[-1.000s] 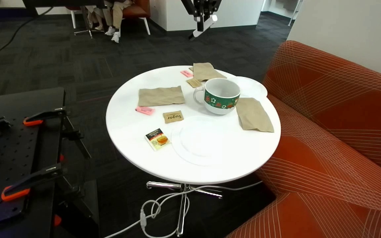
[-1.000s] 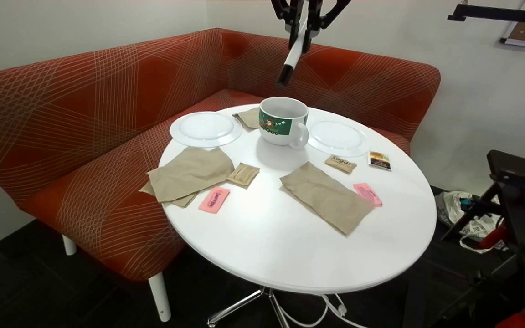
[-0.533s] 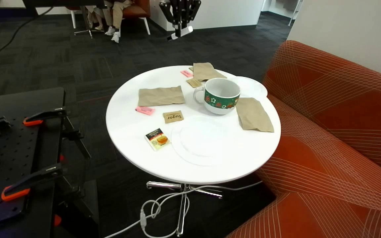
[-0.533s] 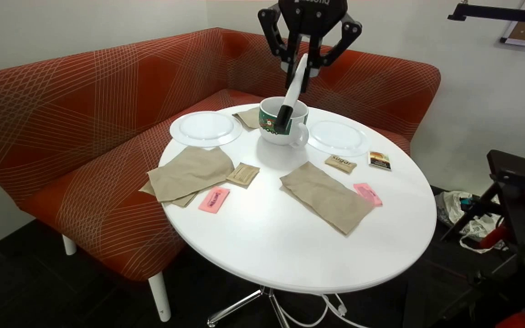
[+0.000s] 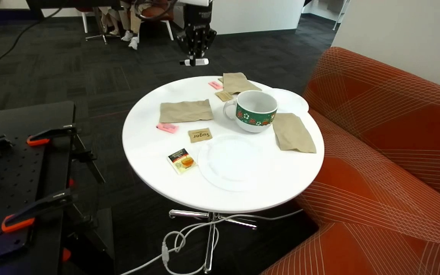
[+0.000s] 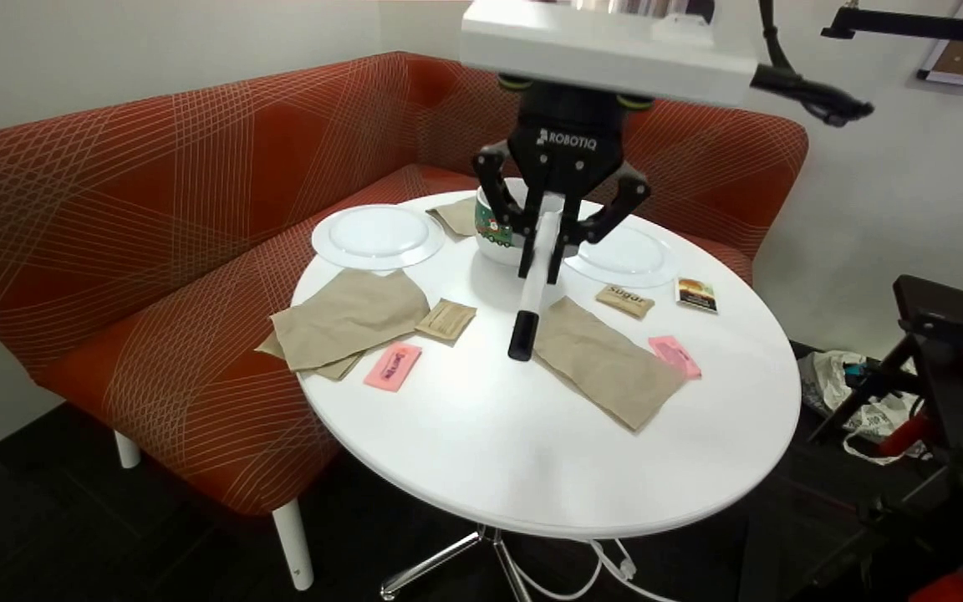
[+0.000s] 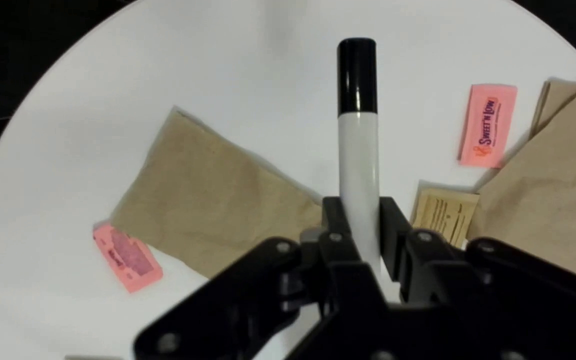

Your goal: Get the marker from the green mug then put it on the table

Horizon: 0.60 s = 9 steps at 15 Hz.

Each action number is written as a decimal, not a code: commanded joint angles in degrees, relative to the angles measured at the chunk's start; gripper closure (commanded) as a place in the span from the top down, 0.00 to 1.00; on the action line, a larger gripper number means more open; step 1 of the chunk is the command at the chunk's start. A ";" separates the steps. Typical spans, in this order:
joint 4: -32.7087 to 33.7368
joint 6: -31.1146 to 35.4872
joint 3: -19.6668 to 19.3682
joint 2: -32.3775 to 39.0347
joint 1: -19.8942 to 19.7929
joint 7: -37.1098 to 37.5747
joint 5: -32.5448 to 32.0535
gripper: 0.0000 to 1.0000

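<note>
The marker, white with a black end, is held between the fingers of my gripper. It also shows in the wrist view, black end pointing away from the gripper. In an exterior view the marker looks nearly level. My gripper is shut on it, above the table. The green mug, white inside with a patterned green band, stands upright on the table. In an exterior view the mug is partly hidden behind the gripper. The wrist view does not show it.
Brown napkins, clear plates, two pink packets, a sugar packet and a tea packet lie on the table. An orange-red sofa borders it. A black bench with clamps stands at the other side.
My gripper has come down toward the table and away from the mug, carrying the marker. The marker has turned closer to level in an exterior view. Mug and table items have not moved.
</note>
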 commanded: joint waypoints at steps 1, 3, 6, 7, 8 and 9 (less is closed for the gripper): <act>-0.37 7.45 0.91 5.22 -0.41 -3.93 3.09 0.05; 0.46 10.73 1.87 8.64 -0.83 -5.74 5.67 0.05; 1.54 13.93 2.40 12.17 -0.49 -8.43 8.26 0.05; 1.77 14.66 2.41 12.81 -0.33 -8.75 8.72 0.05; 1.91 14.95 2.34 13.20 -0.14 -9.09 9.05 0.05; 2.16 15.22 2.21 13.37 0.00 -9.13 9.28 0.05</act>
